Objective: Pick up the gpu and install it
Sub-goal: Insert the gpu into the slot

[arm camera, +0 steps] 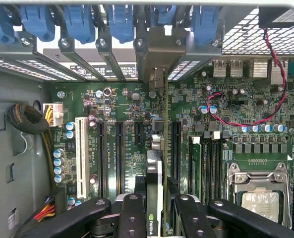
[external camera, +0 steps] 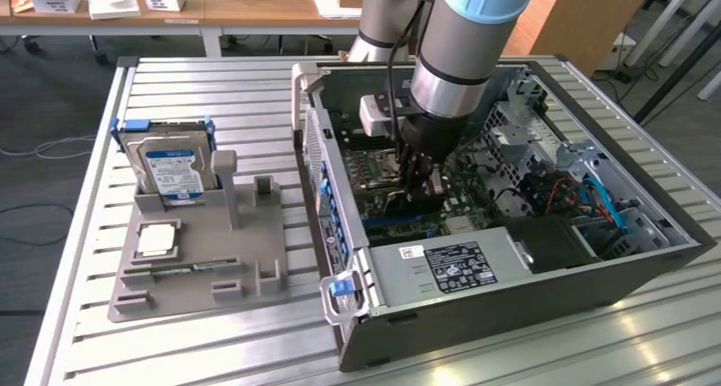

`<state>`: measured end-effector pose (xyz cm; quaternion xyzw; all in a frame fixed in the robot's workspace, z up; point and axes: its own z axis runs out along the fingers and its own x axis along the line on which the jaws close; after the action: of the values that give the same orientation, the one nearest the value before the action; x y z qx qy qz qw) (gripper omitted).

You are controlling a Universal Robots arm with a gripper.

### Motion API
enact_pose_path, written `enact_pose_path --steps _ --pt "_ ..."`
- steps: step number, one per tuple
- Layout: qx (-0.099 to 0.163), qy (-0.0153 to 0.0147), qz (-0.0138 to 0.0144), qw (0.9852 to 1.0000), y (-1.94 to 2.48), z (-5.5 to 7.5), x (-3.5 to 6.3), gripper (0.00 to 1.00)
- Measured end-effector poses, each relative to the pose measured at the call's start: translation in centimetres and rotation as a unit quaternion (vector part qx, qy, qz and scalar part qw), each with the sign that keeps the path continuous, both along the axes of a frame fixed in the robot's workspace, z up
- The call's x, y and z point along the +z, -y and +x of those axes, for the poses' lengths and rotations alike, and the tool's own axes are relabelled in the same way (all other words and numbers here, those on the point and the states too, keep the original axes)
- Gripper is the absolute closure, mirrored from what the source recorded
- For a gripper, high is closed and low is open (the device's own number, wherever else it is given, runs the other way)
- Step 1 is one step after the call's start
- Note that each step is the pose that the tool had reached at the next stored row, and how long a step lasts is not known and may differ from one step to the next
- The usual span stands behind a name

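The install step is in hand. The gripper (arm camera: 154, 214) is clamped on the gpu (arm camera: 154, 178), which stands edge-on between its fingers, low over the motherboard (arm camera: 236, 114) inside the case (external camera: 507, 318). Seating it, I judge, calls for holding the card's edge true to its slot — black expansion slots (arm camera: 119, 148) crowd both flanks, and blue bracket clips (arm camera: 121, 22) wait ahead.

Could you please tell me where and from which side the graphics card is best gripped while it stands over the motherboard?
Take the graphics card by the edge facing away from the motherboard, coming from above. It stands on edge and is thin, so the gripper clamps its two flat faces.
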<state>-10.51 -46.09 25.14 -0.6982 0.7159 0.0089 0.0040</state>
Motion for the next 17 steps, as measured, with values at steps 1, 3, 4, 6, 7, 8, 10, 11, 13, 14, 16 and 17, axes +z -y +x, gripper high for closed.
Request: enact_pose_path --steps 1,3,4,6,7,8,10,11,13,14,16,17 --pt "0.000 0.0000 0.0000 1.0000 0.00 0.00 0.00 0.73" --pt "0.000 0.0000 0.0001 1.0000 0.00 0.00 -0.04 0.73" --pt "0.000 0.0001 0.0002 1.0000 0.00 0.00 -0.08 0.73" --pt "0.000 0.0000 0.0001 1.0000 0.00 0.00 -0.08 0.73" --pt "0.000 0.0000 0.0000 1.0000 0.00 0.00 -0.08 0.73" --pt "0.000 0.0000 0.0000 1.0000 0.00 0.00 -0.08 0.73" --pt "0.000 0.0000 0.0001 1.0000 0.00 0.00 -0.11 0.73" --pt "0.000 0.0000 0.0001 1.0000 0.00 0.00 -0.12 0.73" --pt "0.000 0.0000 0.0001 1.0000 0.00 0.00 -0.12 0.73" --pt "0.000 0.0000 0.0001 1.0000 0.00 0.00 -0.13 0.73" --pt "0.000 0.0000 0.0001 1.0000 0.00 0.00 -0.13 0.73" --pt "0.000 0.0000 0.0001 1.0000 0.00 0.00 -0.13 0.73"
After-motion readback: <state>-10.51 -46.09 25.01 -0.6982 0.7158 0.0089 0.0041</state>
